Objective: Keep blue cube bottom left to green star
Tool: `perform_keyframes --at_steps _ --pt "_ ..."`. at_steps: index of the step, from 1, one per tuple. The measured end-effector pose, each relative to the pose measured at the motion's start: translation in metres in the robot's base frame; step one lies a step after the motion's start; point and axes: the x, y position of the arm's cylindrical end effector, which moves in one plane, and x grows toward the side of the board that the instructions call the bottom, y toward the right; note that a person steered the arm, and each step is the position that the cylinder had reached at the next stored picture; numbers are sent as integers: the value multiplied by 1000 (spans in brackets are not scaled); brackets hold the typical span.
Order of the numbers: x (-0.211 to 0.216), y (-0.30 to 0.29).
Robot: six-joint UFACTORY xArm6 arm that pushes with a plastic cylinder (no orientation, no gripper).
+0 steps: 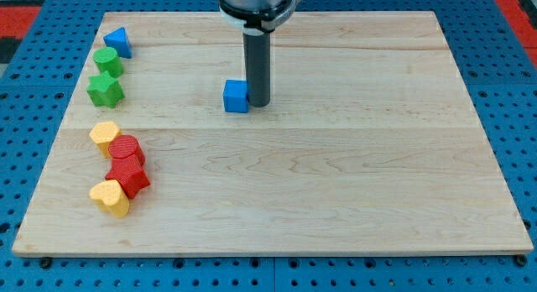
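Note:
The blue cube sits on the wooden board, a little left of centre in the upper half. My tip stands right against the cube's right side. The green star lies far to the left near the board's left edge, at about the same height in the view as the cube. The cube is well to the right of the star.
A blue triangular block and a green cylinder lie above the star. Below it are a yellow block, two red blocks and a yellow heart. The wooden board lies on a blue pegboard.

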Motion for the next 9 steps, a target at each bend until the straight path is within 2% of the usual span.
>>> perform_keyframes --at_steps 1,2,6,9 --pt "-19 -21" --pt "-14 -50" --pt "48 -68" --pt "45 -168"
